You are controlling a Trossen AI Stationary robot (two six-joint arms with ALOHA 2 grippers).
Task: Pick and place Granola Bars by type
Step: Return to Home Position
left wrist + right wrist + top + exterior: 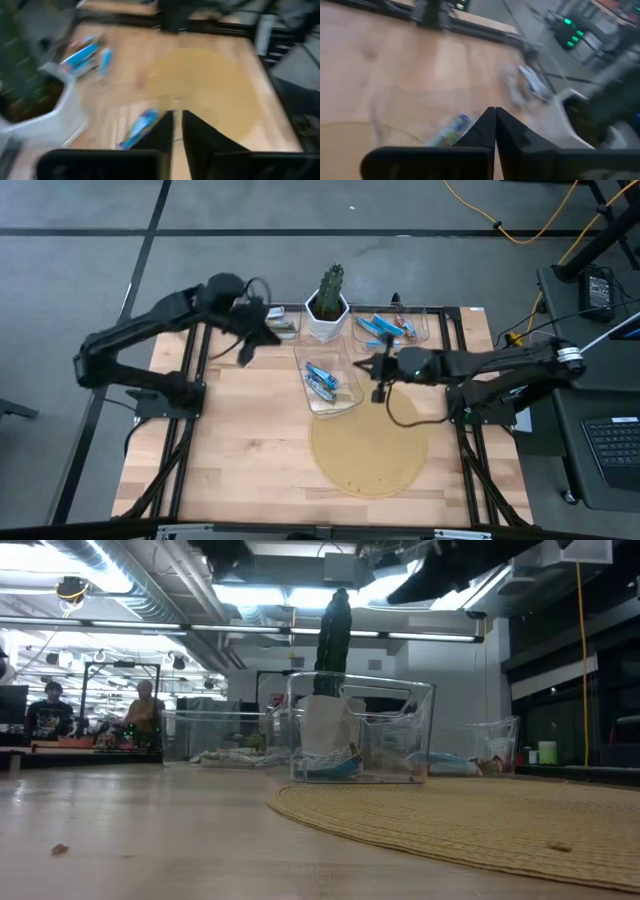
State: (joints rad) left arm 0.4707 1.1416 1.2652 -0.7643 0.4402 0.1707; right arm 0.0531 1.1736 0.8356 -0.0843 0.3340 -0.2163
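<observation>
Blue granola bars (322, 380) lie in a clear bin (345, 402) at the table's middle, and more blue bars (385, 328) lie in a clear bin at the far right. Silvery bars (283, 327) lie in a far-left bin. My left gripper (262, 338) hangs above the table beside the far-left bin. Its fingers (162, 132) are nearly shut with nothing between them. My right gripper (368, 368) hovers just right of the middle bin, with its fingers (487, 127) shut and nothing in them. In the right wrist view a bar (451, 131) shows below it.
A cactus in a white pot (328, 305) stands at the far edge between the two far bins. A round woven mat (370, 445) covers the near middle, and the middle bin sits on its far rim. Bare wood lies at the near left. People sit in the room beyond.
</observation>
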